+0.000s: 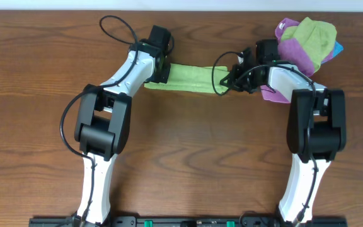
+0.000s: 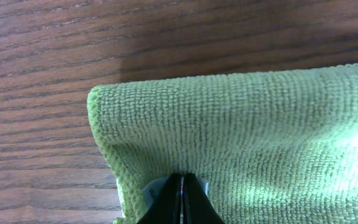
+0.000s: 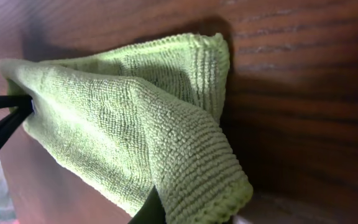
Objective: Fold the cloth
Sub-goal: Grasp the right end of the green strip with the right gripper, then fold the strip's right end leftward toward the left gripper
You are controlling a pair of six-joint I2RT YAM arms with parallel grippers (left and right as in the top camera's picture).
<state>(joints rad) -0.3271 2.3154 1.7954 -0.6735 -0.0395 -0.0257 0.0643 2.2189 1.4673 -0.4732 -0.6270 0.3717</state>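
**Both arms pinch the lime cloth (image 1: 184, 77) into a narrow band on a wooden table (image 1: 200, 151)**

From their bases at the lower edge of the overhead frame, the two white-and-black arms reach toward the top of the picture. The left arm (image 1: 99, 123) bends in from the lower left and the right arm (image 1: 314, 126) rises at the lower right. Between their ends, in the upper centre, the cloth lies as a long strip across the dark wood grain, sloping slightly down to the right. The left gripper (image 1: 158, 70) sits on the strip's left end and the right gripper (image 1: 225, 81) on its right end.

In the left wrist view, the black fingers (image 2: 174, 202) at the bottom centre are pressed together on the near edge of the terry fabric. A small pale patch shows just at their tips. The cloth spreads flat beyond them, with its stitched corner at centre left.

In the right wrist view, thin black fingers (image 3: 2, 124) at the left edge are clamped on one corner. The fabric bunches from there into loose, draping folds, and a hemmed corner hangs toward the bottom right.

Farther back, in the upper right of the overhead frame, a purple cloth (image 1: 295, 55) lies with a duller green cloth (image 1: 314, 34) bunched on top. Part of the purple fabric runs under the right arm
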